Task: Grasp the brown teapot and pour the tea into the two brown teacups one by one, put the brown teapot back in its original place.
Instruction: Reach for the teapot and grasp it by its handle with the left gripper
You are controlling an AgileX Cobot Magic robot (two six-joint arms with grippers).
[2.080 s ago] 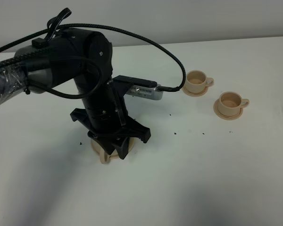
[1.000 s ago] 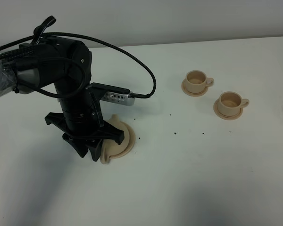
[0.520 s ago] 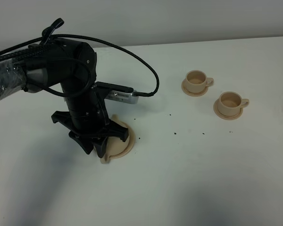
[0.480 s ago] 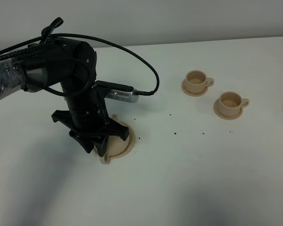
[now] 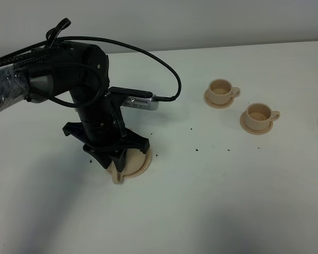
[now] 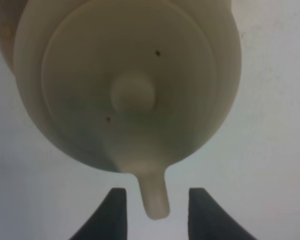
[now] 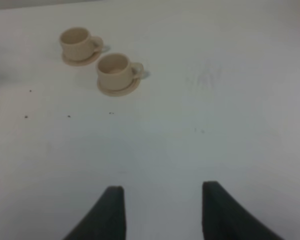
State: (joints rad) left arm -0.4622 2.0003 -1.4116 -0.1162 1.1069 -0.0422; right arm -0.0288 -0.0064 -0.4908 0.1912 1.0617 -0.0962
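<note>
The brown teapot (image 6: 132,93) fills the left wrist view from above, lid knob at its centre. A thin part of it, its handle as far as I can tell, juts out between the fingertips. My left gripper (image 6: 157,192) is open, one finger on each side of that part, touching neither side. In the exterior view the left gripper (image 5: 119,161) covers most of the teapot (image 5: 117,177), which sits on its flat round saucer (image 5: 143,164). The two brown teacups (image 5: 221,91) (image 5: 258,115) stand on small saucers at the right. My right gripper (image 7: 160,192) is open and empty, with the teacups (image 7: 79,44) (image 7: 116,71) far ahead of it.
Small dark specks (image 5: 196,150) lie scattered on the white table (image 5: 212,201) between the teapot and the cups. The left arm's black cable (image 5: 164,63) loops above the table behind the teapot.
The left arm has shifted a little to the left over the teapot and turned slightly. Its jaws have stayed equally wide. The cups have not moved.
</note>
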